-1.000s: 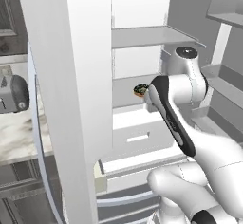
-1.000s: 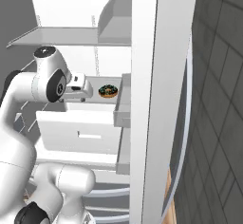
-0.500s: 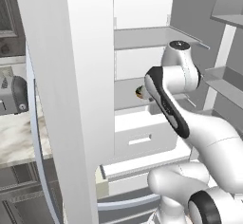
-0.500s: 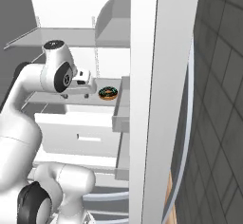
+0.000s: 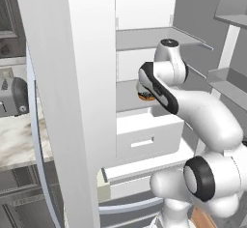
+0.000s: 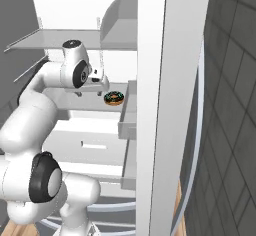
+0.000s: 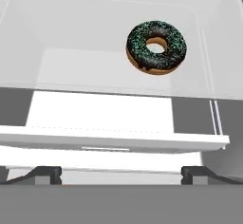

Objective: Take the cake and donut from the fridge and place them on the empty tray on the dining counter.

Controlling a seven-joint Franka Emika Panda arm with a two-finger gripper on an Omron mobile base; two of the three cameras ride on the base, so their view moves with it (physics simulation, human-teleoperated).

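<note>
The donut (image 7: 156, 47), a dark chocolate ring with light speckles, lies on a clear shelf (image 7: 85, 47) inside the open fridge (image 5: 87, 77). It also lies at mid-height on the shelf in the right base view (image 6: 114, 98) and peeks out behind the arm in the left base view (image 5: 144, 95). My gripper (image 7: 121, 173) is open, its fingertips (image 7: 45, 172) spread wide and nothing between them. It hovers just left of the donut (image 6: 100, 83), apart from it. The cake, the tray and the dining counter are out of view.
A white drawer (image 5: 144, 137) juts out below the shelf, and another shelf (image 5: 154, 36) runs above the hand. The fridge's door edge (image 6: 160, 80) stands close on the left in the left base view, with door bins (image 5: 231, 9) off to the right. A marbled counter top (image 5: 19, 140) with a grey appliance (image 5: 14, 96) lies left.
The hand has risen and swung closer to the donut on the shelf. The donut has not moved. The gripper stays open.
</note>
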